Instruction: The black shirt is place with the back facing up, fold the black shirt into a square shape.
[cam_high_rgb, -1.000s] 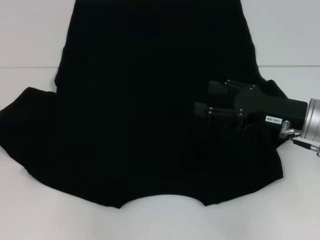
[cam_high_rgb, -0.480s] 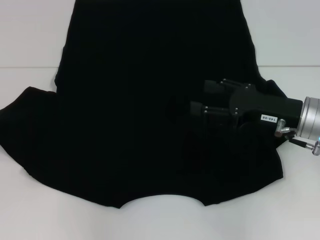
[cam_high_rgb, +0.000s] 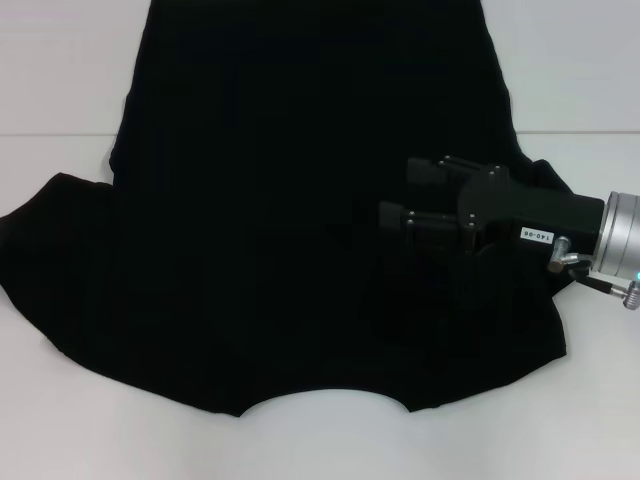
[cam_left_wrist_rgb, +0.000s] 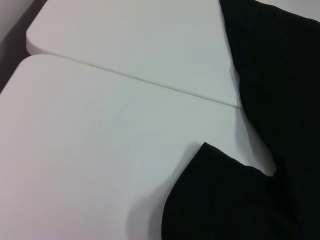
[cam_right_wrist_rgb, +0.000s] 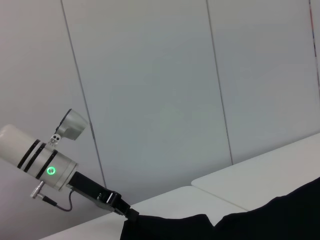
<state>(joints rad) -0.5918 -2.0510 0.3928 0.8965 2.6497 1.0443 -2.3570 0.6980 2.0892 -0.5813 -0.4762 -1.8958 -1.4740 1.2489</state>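
The black shirt (cam_high_rgb: 260, 200) lies spread flat on the white table (cam_high_rgb: 590, 80), plain side up, with its neck opening toward the near edge. My right gripper (cam_high_rgb: 395, 192) reaches in from the right, well above the shirt's right half. Its two fingers stand apart, and black cloth shows in the gap. A sleeve bunches behind its body. The left arm is outside the head view. The right wrist view shows the left gripper (cam_right_wrist_rgb: 127, 212) far off at the shirt's (cam_right_wrist_rgb: 250, 222) edge. A sleeve corner of the shirt (cam_left_wrist_rgb: 225, 200) shows in the left wrist view.
Two white tabletops meet at a seam (cam_high_rgb: 50, 134) running across under the shirt. Bare table (cam_left_wrist_rgb: 100, 150) lies left of the sleeve, and more along the near edge and to the right. Pale wall panels (cam_right_wrist_rgb: 160, 90) stand behind the table.
My right gripper has slid a little leftward over the shirt since a second ago, then held nearly still. The cloth outline looks unchanged.
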